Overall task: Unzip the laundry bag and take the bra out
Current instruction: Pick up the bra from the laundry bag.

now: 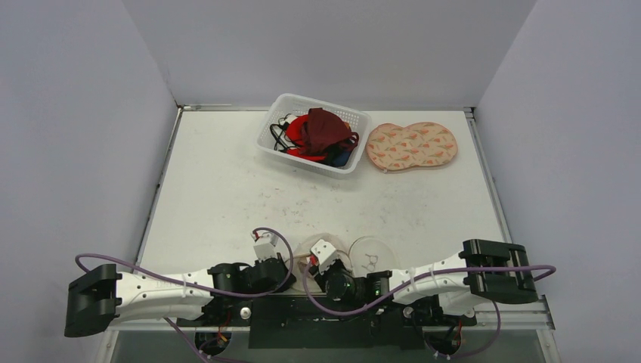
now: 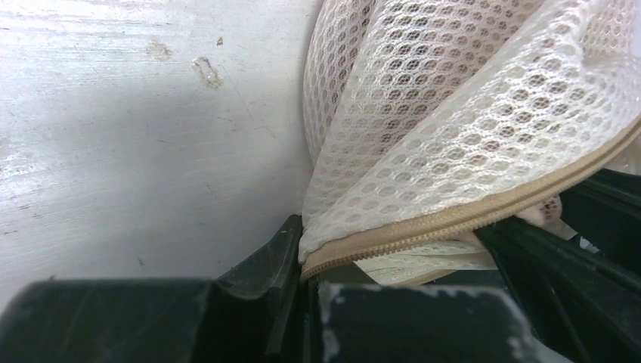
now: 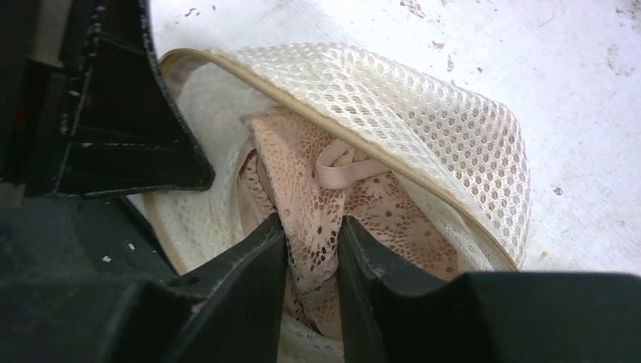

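The white mesh laundry bag (image 1: 368, 253) lies at the near edge of the table between my two grippers. In the right wrist view the bag (image 3: 423, 128) is unzipped and a beige lace bra (image 3: 325, 204) shows inside its opening. My right gripper (image 3: 311, 240) is partly open around a fold of the bra's lace. My left gripper (image 2: 311, 261) is shut on the bag's edge at its tan zipper (image 2: 469, 215). In the top view the left gripper (image 1: 264, 246) and right gripper (image 1: 323, 253) sit close together.
A white basket (image 1: 344, 165) with red and dark garments stands at the back centre. A flat patterned peach bag (image 1: 412, 145) lies to its right. Grey walls close in the table on three sides.
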